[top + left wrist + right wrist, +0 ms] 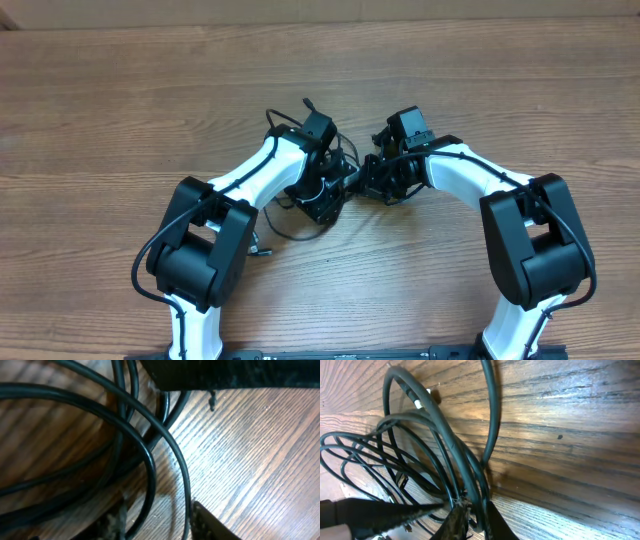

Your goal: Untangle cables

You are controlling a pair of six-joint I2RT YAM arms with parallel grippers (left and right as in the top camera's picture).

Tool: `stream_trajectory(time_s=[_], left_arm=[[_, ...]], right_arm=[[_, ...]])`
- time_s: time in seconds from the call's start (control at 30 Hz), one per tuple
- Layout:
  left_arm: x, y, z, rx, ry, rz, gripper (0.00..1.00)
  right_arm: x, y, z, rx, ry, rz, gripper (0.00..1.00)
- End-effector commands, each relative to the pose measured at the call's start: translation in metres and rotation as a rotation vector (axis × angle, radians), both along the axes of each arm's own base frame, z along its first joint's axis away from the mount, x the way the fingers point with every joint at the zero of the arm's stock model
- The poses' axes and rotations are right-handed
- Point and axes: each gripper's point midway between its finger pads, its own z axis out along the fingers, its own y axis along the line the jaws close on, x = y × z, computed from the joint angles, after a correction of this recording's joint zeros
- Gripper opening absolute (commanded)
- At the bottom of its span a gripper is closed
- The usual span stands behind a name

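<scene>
Lying knotted on the wooden table (120,100) between both arms, the cables (451,449) look light, soft and slippery. The right gripper (472,520) pinches several strands; the left gripper (215,447) stands spread. Better to grasp one single strand.

Left arm (250,180), right arm (465,178) bent inward, wrists nearly meeting

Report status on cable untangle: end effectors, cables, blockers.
Left end effector open, cables crossing its gap. Right end effector shut on cables, tangle not yet separated. In the way: both end effectors crowd one spot.
</scene>
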Motion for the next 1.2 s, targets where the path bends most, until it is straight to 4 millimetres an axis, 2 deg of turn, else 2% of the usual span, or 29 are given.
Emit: stream_trajectory(time_s=[0.0, 0.07, 0.1, 0.17, 0.3, 0.47, 0.57, 0.6, 0.67, 0.8, 0.83, 0.87, 0.97, 1.07, 1.17], left_arm=[[-0.015, 0.008, -0.016, 0.027, 0.054, 0.011, 0.34], [-0.019, 0.010, -0.019, 0.032, 0.062, 0.014, 0.24], [-0.020, 0.010, -0.021, 0.035, 0.067, 0.022, 0.13], [-0.021, 0.011, -0.023, 0.036, 0.068, 0.030, 0.04], [-0.019, 0.010, -0.023, 0.033, 0.064, 0.034, 0.04], [-0.019, 0.008, -0.019, 0.004, 0.072, 0.041, 0.04], [-0.017, 0.004, -0.012, -0.051, 0.080, 0.048, 0.04], [-0.016, 0.004, -0.009, -0.067, 0.081, 0.049, 0.04], [-0.013, 0.005, -0.005, -0.098, 0.082, 0.052, 0.04], [-0.014, 0.004, 0.006, -0.212, 0.116, 0.032, 0.04], [-0.015, 0.004, 0.008, -0.238, 0.125, 0.020, 0.04], [-0.017, 0.004, 0.011, -0.259, 0.134, 0.012, 0.06], [-0.025, 0.005, 0.015, -0.297, 0.156, -0.032, 0.30], [-0.034, 0.008, 0.016, -0.300, 0.169, -0.092, 0.45], [-0.038, 0.009, 0.014, -0.300, 0.174, -0.101, 0.57]], right_arm=[[0.009, -0.001, 0.010, 0.003, -0.044, -0.003, 0.12], [0.009, -0.001, 0.010, 0.003, -0.044, -0.003, 0.12], [0.009, -0.001, 0.010, 0.002, -0.044, -0.003, 0.12], [0.009, -0.002, 0.010, -0.003, -0.045, -0.005, 0.13], [0.010, -0.008, 0.005, -0.045, -0.044, -0.017, 0.13], [0.009, -0.024, -0.004, -0.142, -0.038, -0.042, 0.25], [0.008, -0.023, -0.004, -0.142, -0.043, -0.029, 0.32], [0.008, -0.023, -0.004, -0.143, -0.049, -0.020, 0.37], [0.008, -0.023, -0.004, -0.144, -0.051, -0.018, 0.57], [0.015, -0.036, -0.006, -0.172, -0.057, -0.051, 0.80], [0.016, -0.040, -0.007, -0.181, -0.056, -0.063, 0.82], [0.017, -0.043, -0.007, -0.184, -0.053, -0.072, 0.85], [0.016, -0.054, -0.009, -0.199, -0.029, -0.094, 0.91], [0.012, -0.074, -0.016, -0.274, 0.004, -0.124, 0.96], [0.005, -0.084, -0.018, -0.295, 0.044, -0.139, 0.97]])
